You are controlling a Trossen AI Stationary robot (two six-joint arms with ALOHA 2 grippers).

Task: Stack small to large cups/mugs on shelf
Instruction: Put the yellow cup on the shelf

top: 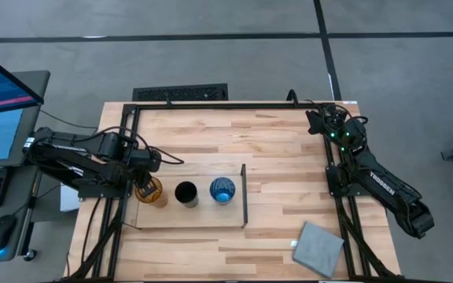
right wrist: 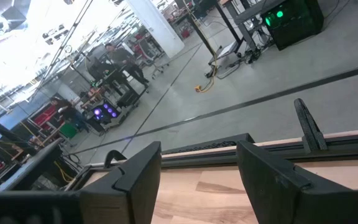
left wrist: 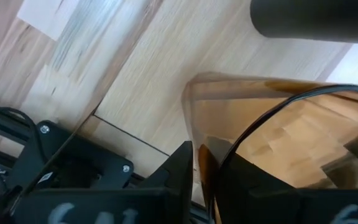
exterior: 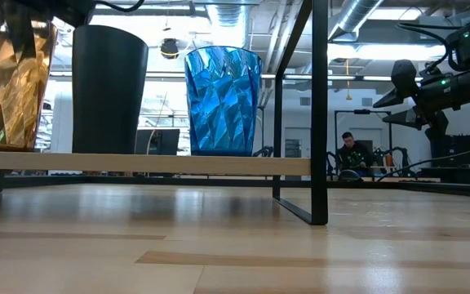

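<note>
The left tool point(top: 142, 187) clamps the orange tumbler's point(top: 151, 192) rim at the shelf's point(top: 211, 220) end, beside the black cup point(top: 185, 193); a skewed release could tip it; the right tool point(right wrist: 197, 174), fingers apart, waits far off.

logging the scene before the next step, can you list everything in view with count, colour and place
orange tumbler: 1, translucent orange, on the shelf's end farthest from its dark wall, left claw at its rim
black cup: 1, black, middle of the shelf
blue cup: 1, translucent blue, on the shelf next to the dark wall
shelf: 1, pale plywood with a thin dark upright wall, left-centre of the table
grey pad: 1, grey, table's near right corner
table: 1, light wood with a black frame
people: at least 2, far back in the room
left claw: shut on the orange tumbler's rim
right claw: open, raised near the table's far right corner
</note>
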